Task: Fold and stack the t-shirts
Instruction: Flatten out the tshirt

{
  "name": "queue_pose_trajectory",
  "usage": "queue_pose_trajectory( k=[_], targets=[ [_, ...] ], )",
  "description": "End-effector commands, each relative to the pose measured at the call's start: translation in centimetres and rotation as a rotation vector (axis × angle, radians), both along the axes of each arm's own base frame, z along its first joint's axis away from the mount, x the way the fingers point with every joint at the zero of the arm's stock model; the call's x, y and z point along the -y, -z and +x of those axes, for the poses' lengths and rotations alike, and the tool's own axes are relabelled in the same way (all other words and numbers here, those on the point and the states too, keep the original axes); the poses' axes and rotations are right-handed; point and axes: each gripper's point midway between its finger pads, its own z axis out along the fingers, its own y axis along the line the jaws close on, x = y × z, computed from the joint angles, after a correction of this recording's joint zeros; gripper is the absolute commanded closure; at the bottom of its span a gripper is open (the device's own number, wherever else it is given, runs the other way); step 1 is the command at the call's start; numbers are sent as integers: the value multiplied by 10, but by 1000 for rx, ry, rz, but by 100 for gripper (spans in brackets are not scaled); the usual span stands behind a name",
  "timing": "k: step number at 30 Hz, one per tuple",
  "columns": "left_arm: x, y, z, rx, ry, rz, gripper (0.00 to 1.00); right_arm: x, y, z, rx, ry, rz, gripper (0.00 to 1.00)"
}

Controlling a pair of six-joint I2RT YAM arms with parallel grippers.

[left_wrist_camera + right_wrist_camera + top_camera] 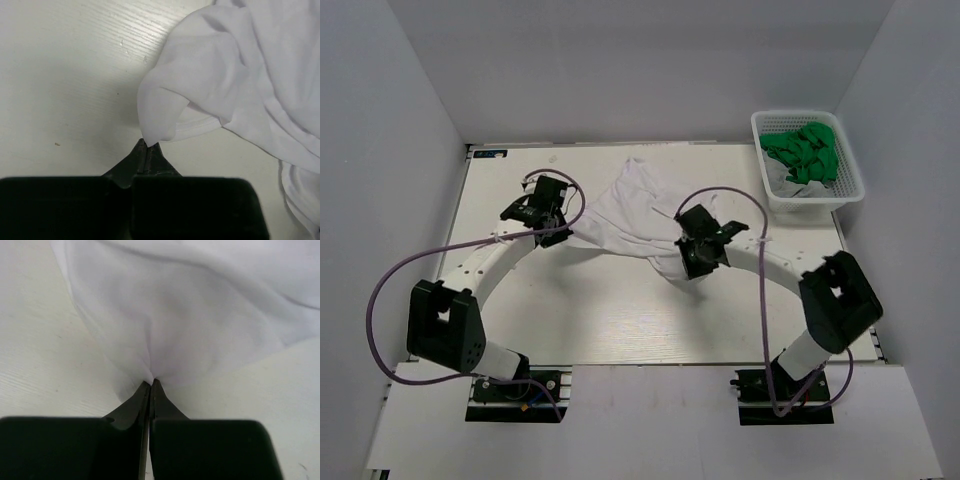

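White thin cloth: one t-shirt (pixel 630 212), crumpled, not yet folded.

Location: strung between your two sets of fingers. Its bulk lies ahead of both and bunches toward the far side of the table (pixel 620 325).

Left gripper (pixel 147 146): clenched on a hemmed corner, probably a sleeve end. The cloth spreads ahead and to the right of those tips.

Right gripper (pixel 151 384): clamped on a pinch of plain cloth, with puckers fanning forward from the tips.

Long axis: runs from one pinch to the other, across the table.

Nearer arm: neither; you hold it with both.

Judgement: your coming move turns on drawing the two pinches apart along that line so the shirt spreads flat. Whether you hold matching corners cannot be told.

Surface: pale wood-grain board, smooth. Open board shows behind both pinches, likely enough room to lay the shirt out.

Surroundings: a white mesh basket (pixel 798 205) sits well apart, ahead and to the right of the right fingers, and holds green cloth (pixel 805 152). Plain pale walls close in on three sides.
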Motion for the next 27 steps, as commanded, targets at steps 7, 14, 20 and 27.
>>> queue_pose_trajectory(
  k=[7, 14, 20, 27],
  targets=[
    [-15, -115, 16, 285, -77, -23, 100, 49, -208, 83, 596, 305, 100, 100],
    [-41, -228, 15, 545, -179, -4, 100, 120, -361, 84, 988, 479, 101, 100],
    [-56, -319, -9, 760, -194, -38, 100, 138, -467, 61, 1226, 479, 209, 100],
    [-54, -408, -63, 1047, -76, -152, 100, 151, -547, 7, 1431, 335, 300, 100]
  ],
)
